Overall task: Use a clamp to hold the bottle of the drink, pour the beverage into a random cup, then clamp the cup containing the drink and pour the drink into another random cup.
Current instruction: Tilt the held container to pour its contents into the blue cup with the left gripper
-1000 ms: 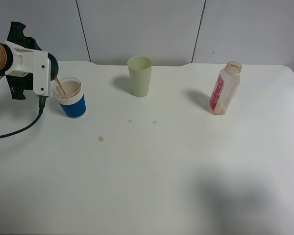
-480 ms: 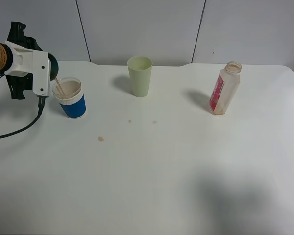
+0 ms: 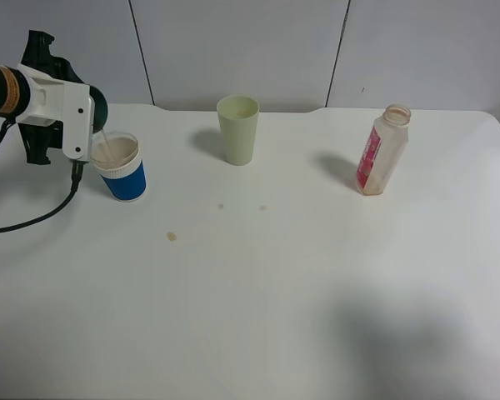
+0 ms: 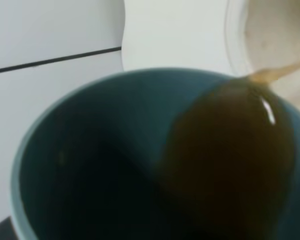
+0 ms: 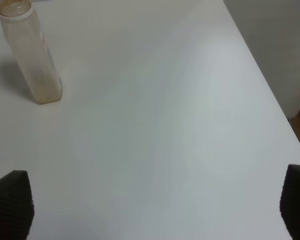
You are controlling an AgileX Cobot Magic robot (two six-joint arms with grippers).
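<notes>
The left end effector is clenched on a dark teal cup, tipped so a thin brown stream runs over its rim into the blue-and-white cup just below on the white surface. The right end effector hangs released, jaws wide apart, above bare surface near the bottle, which stands upright and uncapped. A pale green cup stands between the two.

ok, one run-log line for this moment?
phase: second pour | left tool: shut on dark cup, tipped over blue cup | bottle: upright, free | right tool: open
</notes>
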